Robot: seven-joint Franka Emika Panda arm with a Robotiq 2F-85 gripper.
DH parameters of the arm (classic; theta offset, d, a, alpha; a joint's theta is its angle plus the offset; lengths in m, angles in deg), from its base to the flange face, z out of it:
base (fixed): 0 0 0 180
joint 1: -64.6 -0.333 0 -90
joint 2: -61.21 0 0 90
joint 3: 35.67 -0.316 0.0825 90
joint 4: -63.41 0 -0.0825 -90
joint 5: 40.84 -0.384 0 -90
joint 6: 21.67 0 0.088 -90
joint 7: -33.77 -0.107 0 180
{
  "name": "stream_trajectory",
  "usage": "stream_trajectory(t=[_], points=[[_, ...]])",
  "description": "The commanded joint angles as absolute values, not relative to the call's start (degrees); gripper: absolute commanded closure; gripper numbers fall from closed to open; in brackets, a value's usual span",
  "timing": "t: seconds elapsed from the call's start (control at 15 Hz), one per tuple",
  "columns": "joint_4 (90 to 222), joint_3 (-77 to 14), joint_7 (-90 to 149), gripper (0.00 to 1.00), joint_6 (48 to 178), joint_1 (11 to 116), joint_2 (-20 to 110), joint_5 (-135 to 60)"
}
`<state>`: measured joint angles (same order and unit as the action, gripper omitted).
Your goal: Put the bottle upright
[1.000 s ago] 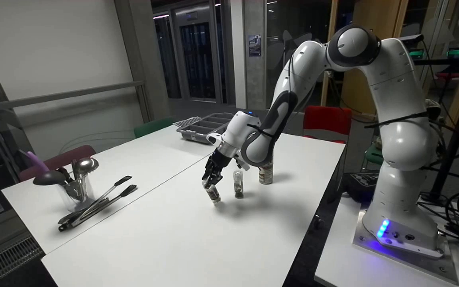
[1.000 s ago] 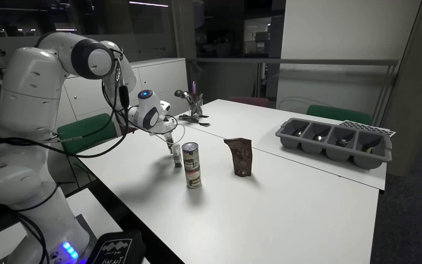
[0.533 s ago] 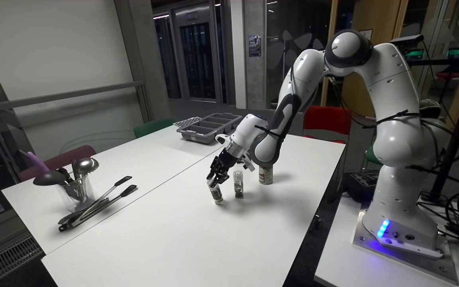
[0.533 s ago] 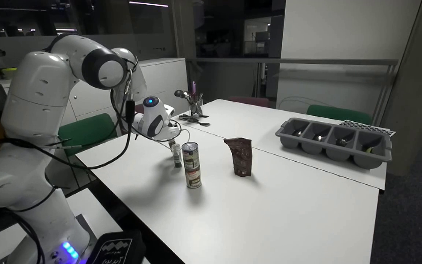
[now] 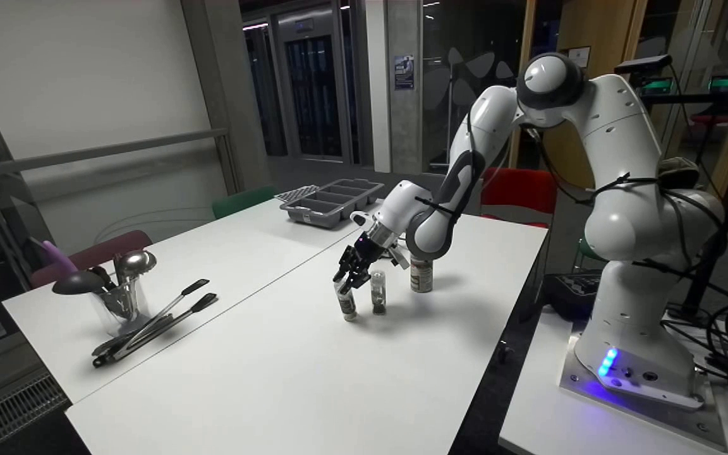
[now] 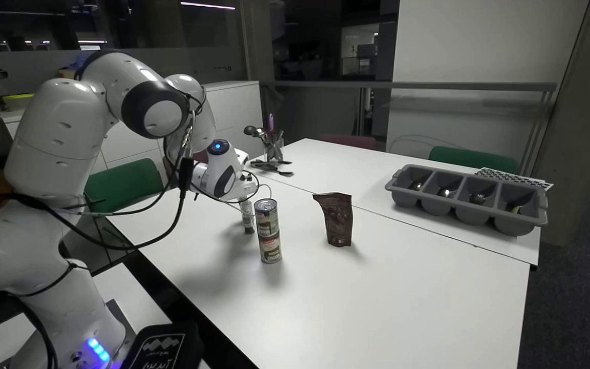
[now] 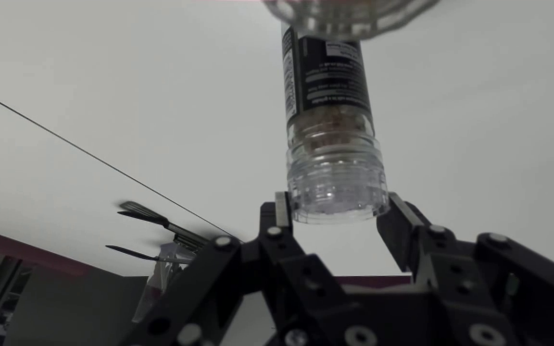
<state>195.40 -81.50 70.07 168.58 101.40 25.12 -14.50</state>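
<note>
The bottle is a short clear cylinder with a dark label and a clear ribbed end. My gripper is shut on its upper, clear end in an exterior view. The bottle tilts slightly, with its lower end at or just above the white table. In the wrist view the pads of my gripper sit on both sides of the clear end of the bottle. Its far end is hidden there by a blurred clear round top. In the exterior view from behind the cans, the held bottle is mostly hidden.
A second clear bottle stands upright close beside the held one. Two stacked cans and a brown pouch stand nearby. A grey divided tray, tongs and a clear utensil holder are farther off.
My gripper has moved towards the standing clear bottle with the held bottle in it. The held bottle has turned less tilted, and the arm's elbow has dropped somewhat.
</note>
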Motion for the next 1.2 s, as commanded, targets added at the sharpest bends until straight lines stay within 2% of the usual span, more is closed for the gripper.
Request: stream_trajectory(t=[0.0,0.13,0.2,0.53,0.87,1.13], points=[[196.7,-85.4,71.7,0.16,170.2,106.2,23.6,-11.2],[196.8,-86.4,71.6,0.03,170.2,107.6,23.1,-9.8],[196.8,-86.7,71.4,0.00,170.1,108.0,23.0,-9.4],[198.3,-85.9,67.6,0.00,169.8,105.8,28.0,-12.2],[199.2,-78.8,53.1,0.00,165.7,94.0,41.7,-24.2],[200.9,-74.2,41.3,0.00,155.5,83.8,52.4,-30.1]])
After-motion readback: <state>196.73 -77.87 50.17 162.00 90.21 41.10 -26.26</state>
